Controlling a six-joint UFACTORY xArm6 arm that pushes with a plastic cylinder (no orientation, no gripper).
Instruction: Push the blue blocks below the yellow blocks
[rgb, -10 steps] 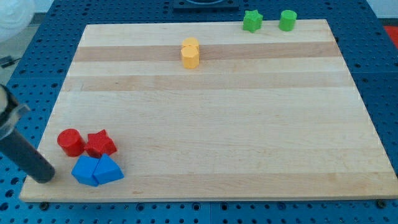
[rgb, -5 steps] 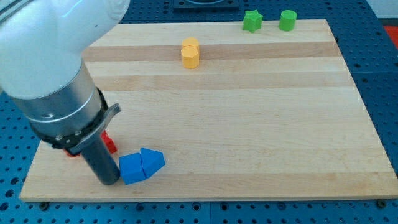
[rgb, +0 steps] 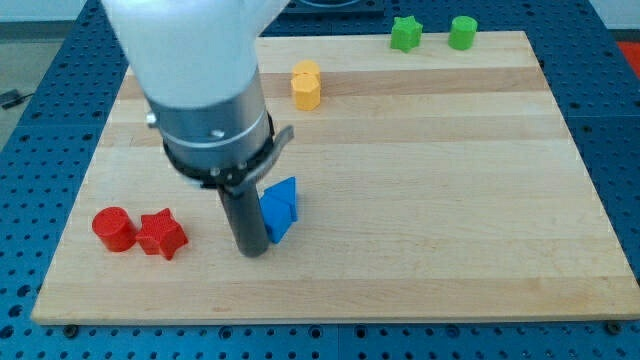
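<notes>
My tip touches the blue blocks on their left. It has no jaws. The yellow blocks sit well above on the wooden board.

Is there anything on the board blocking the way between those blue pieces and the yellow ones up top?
Nothing visible does. My tip sits against the blue blocks on their left side, and the board between them and the yellow blocks is bare wood. The red blocks lie off to the view's left.
</notes>
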